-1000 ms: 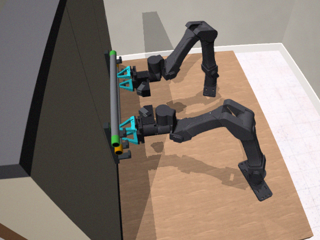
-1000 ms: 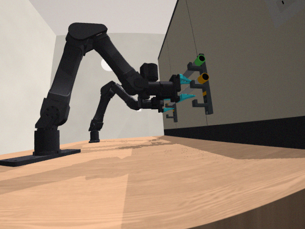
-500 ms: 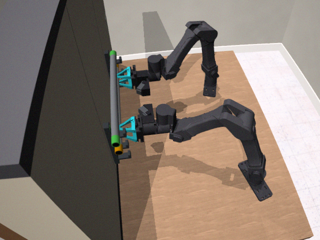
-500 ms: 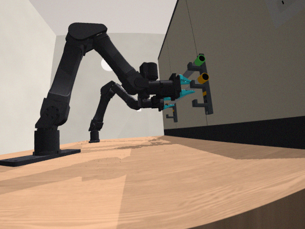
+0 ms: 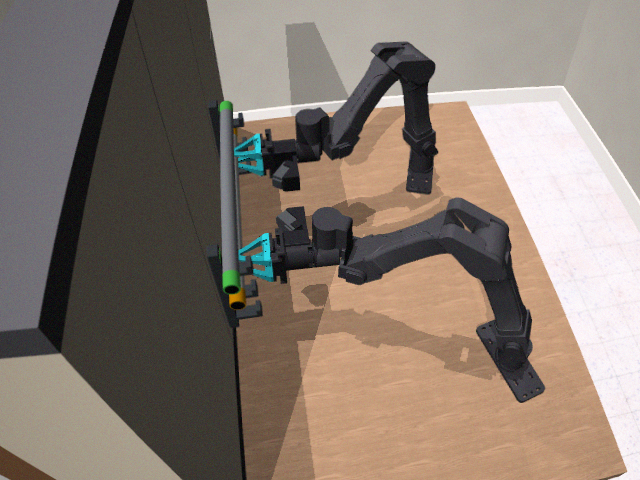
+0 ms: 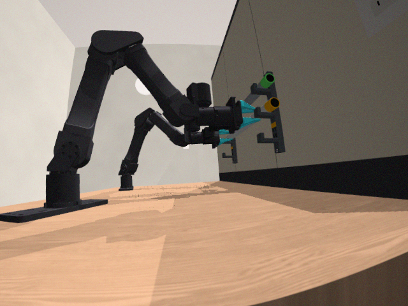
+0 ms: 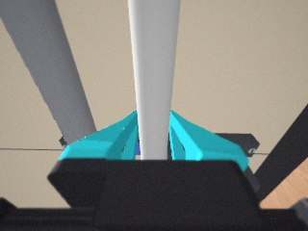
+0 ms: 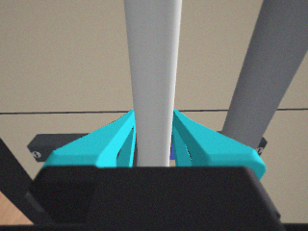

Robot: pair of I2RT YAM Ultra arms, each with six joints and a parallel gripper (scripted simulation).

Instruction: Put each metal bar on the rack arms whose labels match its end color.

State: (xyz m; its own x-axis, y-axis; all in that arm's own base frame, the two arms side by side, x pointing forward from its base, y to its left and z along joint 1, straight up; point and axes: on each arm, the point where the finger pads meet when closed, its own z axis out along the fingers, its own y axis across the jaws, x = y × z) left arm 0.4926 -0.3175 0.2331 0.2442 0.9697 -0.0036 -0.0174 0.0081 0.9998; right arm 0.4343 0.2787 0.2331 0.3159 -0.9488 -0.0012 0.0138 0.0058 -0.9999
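Jaws clenched around the orange-ended bar (image 5: 237,298) (image 6: 270,104) (image 7: 156,63) (image 8: 153,63), left arm (image 5: 408,242) (image 6: 79,88) (image 7: 154,192) and right arm (image 5: 361,98) (image 6: 133,151) (image 8: 154,202) span the wooden bench (image 5: 439,439) (image 6: 230,263) toward its wall-side edge.

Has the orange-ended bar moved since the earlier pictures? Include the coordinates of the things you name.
No. In the exterior view, the orange-ended bar (image 5: 237,297) (image 6: 269,105) (image 7: 154,72) (image 8: 154,72) keeps its place over the near middle rack arm (image 5: 249,289) (image 6: 263,113).
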